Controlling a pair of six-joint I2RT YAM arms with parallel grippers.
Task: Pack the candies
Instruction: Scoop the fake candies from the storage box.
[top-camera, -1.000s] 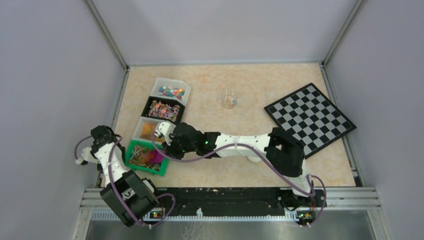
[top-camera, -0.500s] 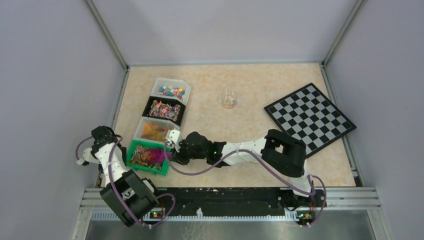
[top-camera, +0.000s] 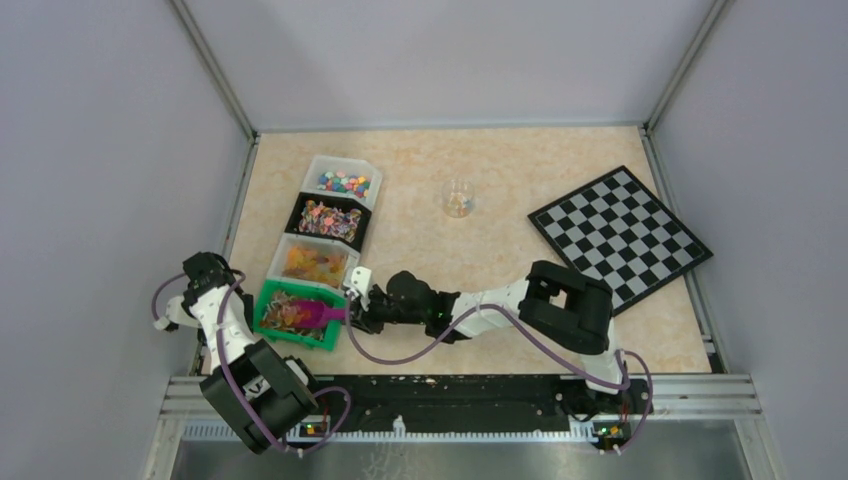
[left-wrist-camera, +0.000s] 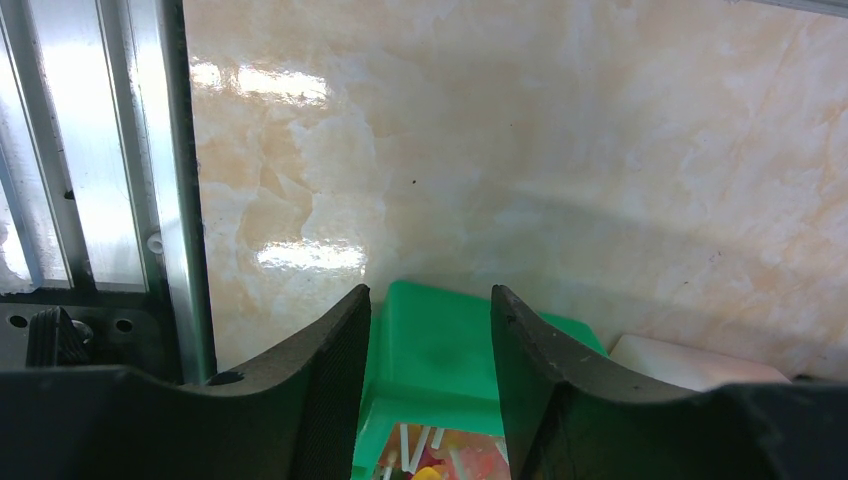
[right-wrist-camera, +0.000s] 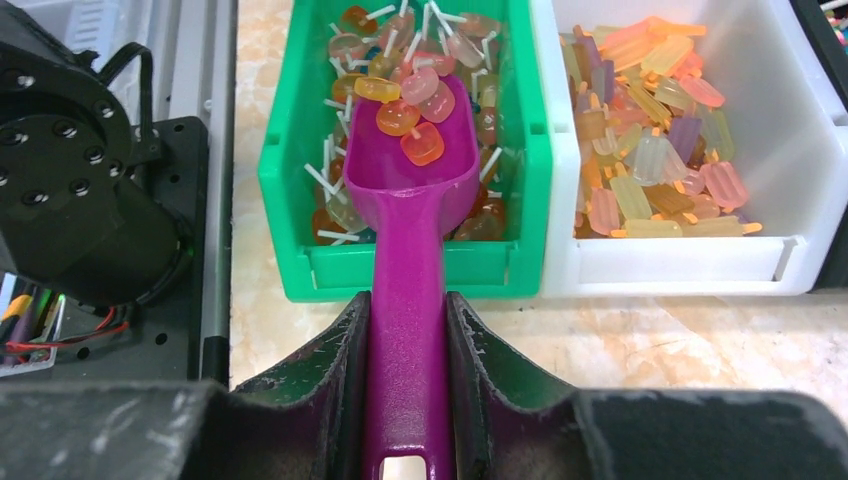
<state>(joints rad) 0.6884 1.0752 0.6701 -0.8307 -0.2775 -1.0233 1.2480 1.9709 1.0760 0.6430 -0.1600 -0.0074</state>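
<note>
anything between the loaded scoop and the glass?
Nothing visible. The scoop, in the right gripper, holds candies over the green bin; bare table runs from there to the glass.

We see a bench top (top-camera: 520, 180) with a pale beige stone pattern, a little glossy. A metal rail (left-wrist-camera: 100, 150) runs along its left edge. Four open bins lie on it in one row close to the left edge, each touching the next, and the row leans slightly to the right toward the far edge. The green bin (top-camera: 290, 338) is nearest to the near left corner. Behind it come a white bin (top-camera: 349, 262), a black bin (top-camera: 362, 228) and last a clear bin (top-camera: 340, 162), toward the far left corner. A small glass (top-camera: 458, 198) stands alone about midway between the left and right edges, nearer to the far edge. A black-and-white chessboard (top-camera: 620, 238) lies flat, turned diagonally, with one corner reaching the right edge, well apart from the glass.
</note>
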